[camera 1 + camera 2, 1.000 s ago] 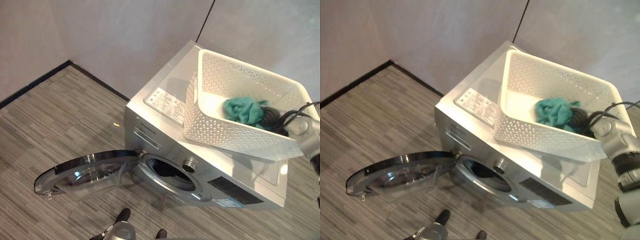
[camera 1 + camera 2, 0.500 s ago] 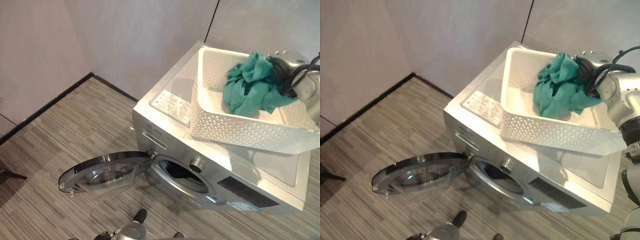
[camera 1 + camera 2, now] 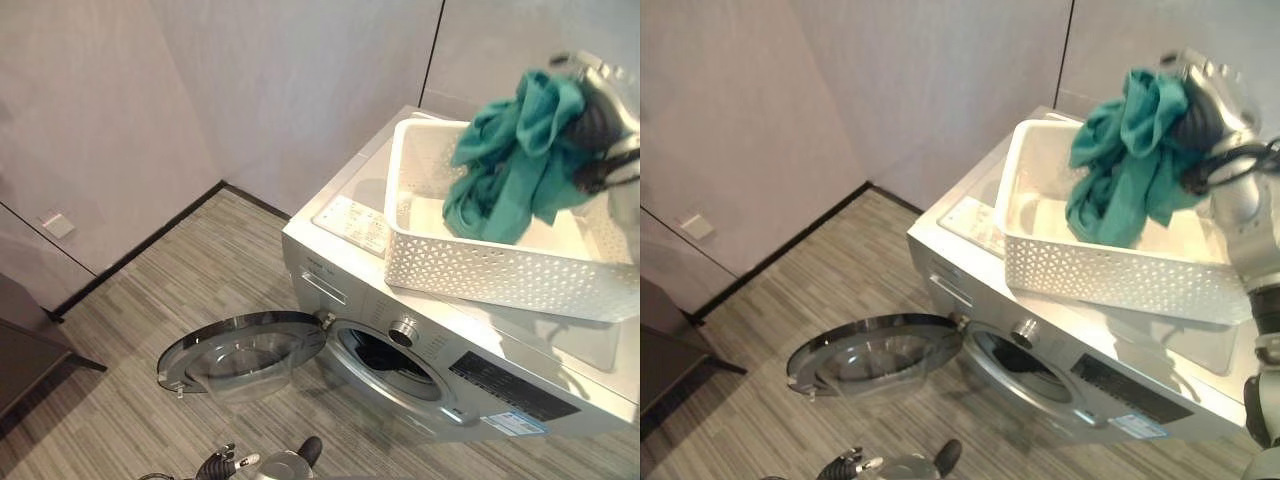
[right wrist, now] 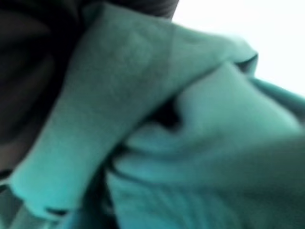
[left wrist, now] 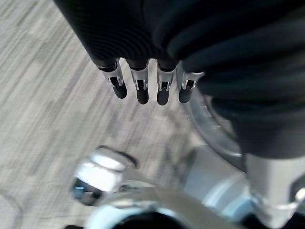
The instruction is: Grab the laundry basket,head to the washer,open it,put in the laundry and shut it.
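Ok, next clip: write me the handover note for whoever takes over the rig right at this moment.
Right hand: shut on the teal laundry, held up over the white basket.
Left hand: fingers straight, holding nothing, low near the floor.
Basket sits on top of the washer; washer door is swung open.
Done: basket carried over, door opened, laundry picked up.
Left: put the laundry in the drum, then shut the door.

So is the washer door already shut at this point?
No, the washer door hangs swung open to the side, leaving the drum opening exposed.
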Robot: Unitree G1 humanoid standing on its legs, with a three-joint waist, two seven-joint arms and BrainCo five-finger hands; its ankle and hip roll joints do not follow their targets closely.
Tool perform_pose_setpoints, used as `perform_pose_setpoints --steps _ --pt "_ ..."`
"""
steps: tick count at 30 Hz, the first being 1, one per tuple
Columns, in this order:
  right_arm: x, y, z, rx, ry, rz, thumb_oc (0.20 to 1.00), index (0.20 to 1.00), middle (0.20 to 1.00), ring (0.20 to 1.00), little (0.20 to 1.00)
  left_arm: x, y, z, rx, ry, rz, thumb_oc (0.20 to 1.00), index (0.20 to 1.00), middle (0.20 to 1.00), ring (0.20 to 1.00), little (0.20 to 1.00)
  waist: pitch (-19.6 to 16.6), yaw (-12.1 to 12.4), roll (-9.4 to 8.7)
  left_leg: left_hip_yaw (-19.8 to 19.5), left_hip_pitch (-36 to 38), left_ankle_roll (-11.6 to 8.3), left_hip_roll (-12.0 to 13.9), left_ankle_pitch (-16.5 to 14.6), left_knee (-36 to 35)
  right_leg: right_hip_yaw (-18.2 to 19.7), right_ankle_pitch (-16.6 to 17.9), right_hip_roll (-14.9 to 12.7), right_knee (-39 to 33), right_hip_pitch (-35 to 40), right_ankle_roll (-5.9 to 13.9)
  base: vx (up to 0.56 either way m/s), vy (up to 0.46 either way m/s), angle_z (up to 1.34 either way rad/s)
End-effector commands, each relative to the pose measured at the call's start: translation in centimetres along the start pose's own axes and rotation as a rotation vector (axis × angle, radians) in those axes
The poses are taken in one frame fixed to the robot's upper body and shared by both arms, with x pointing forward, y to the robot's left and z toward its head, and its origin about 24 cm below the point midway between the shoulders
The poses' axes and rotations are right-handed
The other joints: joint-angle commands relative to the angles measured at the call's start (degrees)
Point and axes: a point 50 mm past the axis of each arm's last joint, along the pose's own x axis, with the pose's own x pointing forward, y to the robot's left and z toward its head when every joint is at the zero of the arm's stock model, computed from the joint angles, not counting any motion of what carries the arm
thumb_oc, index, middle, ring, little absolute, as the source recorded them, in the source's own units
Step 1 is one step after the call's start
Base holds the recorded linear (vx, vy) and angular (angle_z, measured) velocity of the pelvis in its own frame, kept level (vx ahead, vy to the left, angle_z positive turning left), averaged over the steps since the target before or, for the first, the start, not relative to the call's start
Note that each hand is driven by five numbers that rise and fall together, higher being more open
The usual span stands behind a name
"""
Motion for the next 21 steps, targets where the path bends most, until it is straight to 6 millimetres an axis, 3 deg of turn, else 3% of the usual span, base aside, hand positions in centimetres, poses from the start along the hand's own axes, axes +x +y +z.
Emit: perform_pose_setpoints --steps 1,7,12,21 --pt "1.8 -4.2 3.0 -0.037 -0.17 -0.177 0.2 0.2 0.2 0.2 0.2 -0.3 2.2 0.5 0.043 -0.002 0.012 1.0 1.0 1.0 1.0 1.0 -4.3 2.5 -3.08 -2.8 -2.7 1.74 0.9 3.4 -2.4 -1.9 6.3 -2.5 -0.1 -2.9 1.01 -0.01 -0.017 0.11" --pt "2.6 -6.1 4.8 -0.004 -0.24 -0.311 0.2 0.2 0.2 0.2 0.2 -0.6 2.3 1.3 0.019 -0.043 -0.001 1.0 1.0 1.0 1.0 1.0 -4.9 2.5 -2.88 -3.3 -2.6 1.73 0.7 3.4 -2.4 -2.2 6.1 -2.5 -0.1 -2.5 0.91 0.0 -0.006 0.06" --pt "3.0 -6.9 6.0 0.119 -0.277 -0.425 0.2 0.2 0.2 0.2 0.2 -1.9 2.9 4.4 0.065 -0.182 -0.086 1.0 1.0 1.0 1.0 1.0 -5.1 3.0 -2.4 -4.2 -2.3 1.77 0.5 3.4 -2.4 -3.1 6.0 -2.8 -0.1 -2.0 0.85 0.0 0.001 0.02" --pt "3.3 -7.0 8.7 0.262 -0.386 -0.462 0.2 0.2 0.2 0.2 0.2 -4.8 4.6 8.2 0.17 -0.322 -0.148 1.0 1.0 1.0 1.0 1.0 -5.7 4.4 -3.04 -5.7 -2.2 1.58 0.3 3.1 -2.4 -4.4 5.4 -2.7 -0.1 -1.2 0.87 -0.01 0.01 0.12"
